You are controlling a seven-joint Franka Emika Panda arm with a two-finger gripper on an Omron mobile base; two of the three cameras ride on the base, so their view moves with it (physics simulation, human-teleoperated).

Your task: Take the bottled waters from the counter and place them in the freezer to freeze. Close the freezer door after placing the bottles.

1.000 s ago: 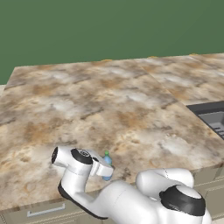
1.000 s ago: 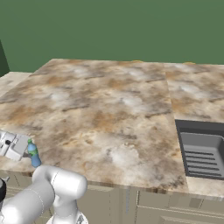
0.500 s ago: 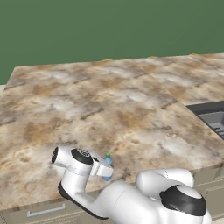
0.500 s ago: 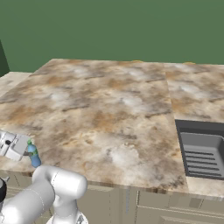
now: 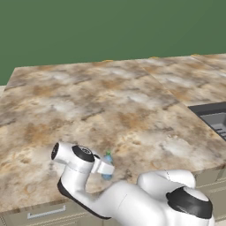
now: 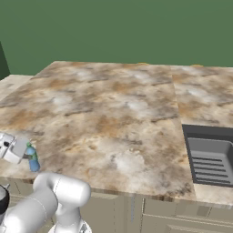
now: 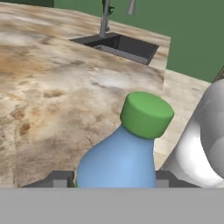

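A blue-tinted bottled water (image 7: 117, 159) with a green cap (image 7: 146, 113) stands near the front edge of the marbled counter (image 5: 110, 101). My gripper (image 7: 113, 181) is shut on its body, with a dark fingertip (image 7: 61, 179) pressed against each side. From the left base view the bottle (image 5: 107, 164) shows just beyond the white hand, inside the gripper (image 5: 106, 167). In the right base view the bottle (image 6: 32, 159) sits at the far left, held by the gripper (image 6: 28, 157). I cannot tell whether it rests on the stone or hangs just above it.
A dark sink (image 6: 209, 154) is set into the counter on the right, also seen as the sink (image 5: 216, 117), and a faucet (image 7: 105, 17) rises behind it. Beige drawers with a silver handle (image 5: 46, 213) run under the counter's front edge. A green wall backs the counter.
The jaws have come together on the bottle, which stood between open fingers a second ago. The arm and bottle have moved a little.
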